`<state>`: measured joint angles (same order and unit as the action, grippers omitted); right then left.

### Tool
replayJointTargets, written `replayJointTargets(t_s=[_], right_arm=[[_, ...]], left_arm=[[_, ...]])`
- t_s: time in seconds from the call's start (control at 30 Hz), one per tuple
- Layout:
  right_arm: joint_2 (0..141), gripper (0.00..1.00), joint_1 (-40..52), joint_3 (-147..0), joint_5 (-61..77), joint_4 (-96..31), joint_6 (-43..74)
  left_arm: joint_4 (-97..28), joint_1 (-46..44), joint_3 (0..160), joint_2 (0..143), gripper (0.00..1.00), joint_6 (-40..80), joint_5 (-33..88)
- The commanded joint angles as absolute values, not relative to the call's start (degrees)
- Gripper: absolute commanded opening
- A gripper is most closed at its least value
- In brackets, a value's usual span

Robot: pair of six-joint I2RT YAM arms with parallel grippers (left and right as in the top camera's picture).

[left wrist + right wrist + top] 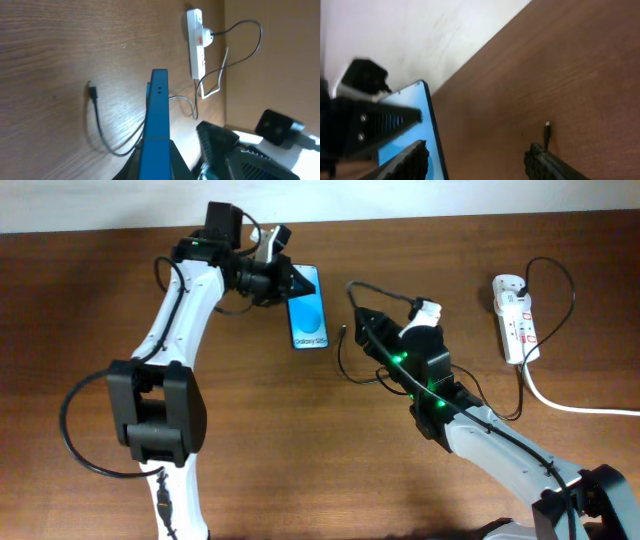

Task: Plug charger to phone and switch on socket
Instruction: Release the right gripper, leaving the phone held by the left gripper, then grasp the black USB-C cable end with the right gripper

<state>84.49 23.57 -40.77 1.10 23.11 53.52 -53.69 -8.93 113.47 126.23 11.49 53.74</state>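
While the left hand (pixel 288 280) is closed on the phone (pixel 308 308), gripping it by the upper end with one finger (pixel 375 125) flat across the lit blue screen, the right hand (pixel 358 320) hangs just beside the phone's right edge. From the left wrist view the phone (pixel 159 120) shows edge-on between that hand's fingers; whether its far end rests on the tabletop (pixel 300 440) I cannot tell.

The right hand (pixel 476 150) is spread wide, its two fingers well apart, with nothing held between them. The charger's plug tip (pixel 343 333) lies on the wood between the phone and the right hand, just beyond one right finger (pixel 547 165) in the right wrist view, touching neither. From the tip (pixel 92 91) the thin black cable curls away under the right arm.

The socket (pixel 515 318) lies well apart at the right side of the tabletop, its thick white cord (pixel 570 406) running off to the right edge.
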Motion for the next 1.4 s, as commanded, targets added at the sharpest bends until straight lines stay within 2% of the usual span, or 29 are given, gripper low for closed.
replayJointTargets(t_s=[0.0,0.13,0.27,0.37,0.43,0.47,0.53,0.63,0.87,1.37], right_arm=[[83.96,0.66,21.06,-46.74,8.51,15.14,46.24],[84.31,0.66,19.09,-58.59,8.86,-4.56,39.33],[88.97,0.64,19.09,-68.73,8.51,-14.52,36.03],[94.89,0.59,19.09,-75.44,8.62,-19.64,34.70],[100.77,0.51,19.05,-80.60,8.62,-22.48,34.74],[104.40,0.50,19.05,-83.24,8.64,-23.83,34.74],[109.45,0.49,19.07,-85.93,9.32,-24.77,34.74],[115.07,0.41,19.11,-86.59,10.59,-24.25,36.51],[123.11,0.35,19.22,-86.59,14.90,-21.21,36.69],[124.25,0.33,21.47,-84.75,13.32,-23.49,36.69]], left_arm=[[-54.22,-4.91,114.08,125.89,0.00,2.94,63.92],[-54.65,1.10,114.08,125.89,0.00,2.96,69.28],[-55.75,3.46,114.08,125.89,0.00,3.20,69.73],[-55.88,3.53,114.08,125.89,0.00,3.20,69.71],[-56.10,3.49,114.08,125.89,0.00,3.44,69.73],[-56.10,3.51,114.08,125.89,0.00,4.54,69.76],[-56.07,3.49,114.08,125.89,0.00,4.64,69.71],[-56.07,3.49,114.08,125.89,0.00,4.67,69.69],[-56.05,3.49,114.08,125.89,0.00,4.64,69.67],[-56.05,3.49,114.08,125.89,0.00,4.64,69.67]])
